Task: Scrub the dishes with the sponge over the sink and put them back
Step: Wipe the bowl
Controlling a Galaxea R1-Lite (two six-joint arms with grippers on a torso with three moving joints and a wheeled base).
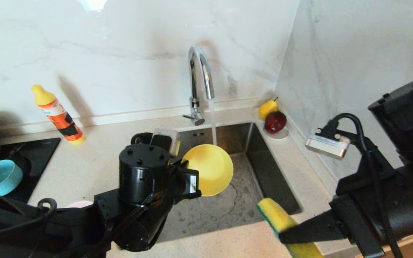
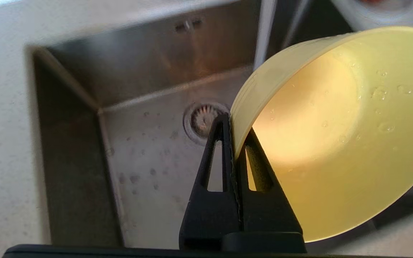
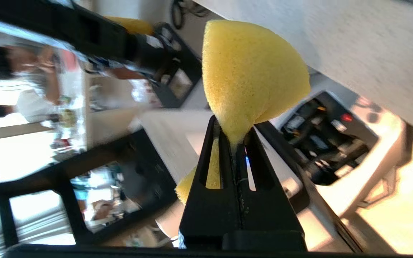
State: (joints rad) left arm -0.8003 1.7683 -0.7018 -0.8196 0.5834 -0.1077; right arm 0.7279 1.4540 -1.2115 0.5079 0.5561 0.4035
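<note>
My left gripper (image 2: pixel 233 143) pinches the yellow bowl (image 1: pixel 209 169) over the sink (image 1: pixel 264 172), tilted; right gripper (image 3: pixel 233 143) squeezes the sponge (image 1: pixel 281 218), seemingly lengthwise toward the sink.

The sink (image 2: pixel 145 89) is brushed steel, dull and water-spotted; the tap (image 1: pixel 200 77) is polished chrome; the yellow bowl (image 2: pixel 339 122) is smooth matte plastic beaded with droplets. The sponge (image 3: pixel 251 77) is porous foam, coarse-pored; the countertop (image 1: pixel 95 157) looks like speckled matte stone.

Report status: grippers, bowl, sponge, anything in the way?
Left gripper shut on yellow bowl rim, over sink. Right gripper shut on sponge, near front edge. Faucet running; path clear.
</note>
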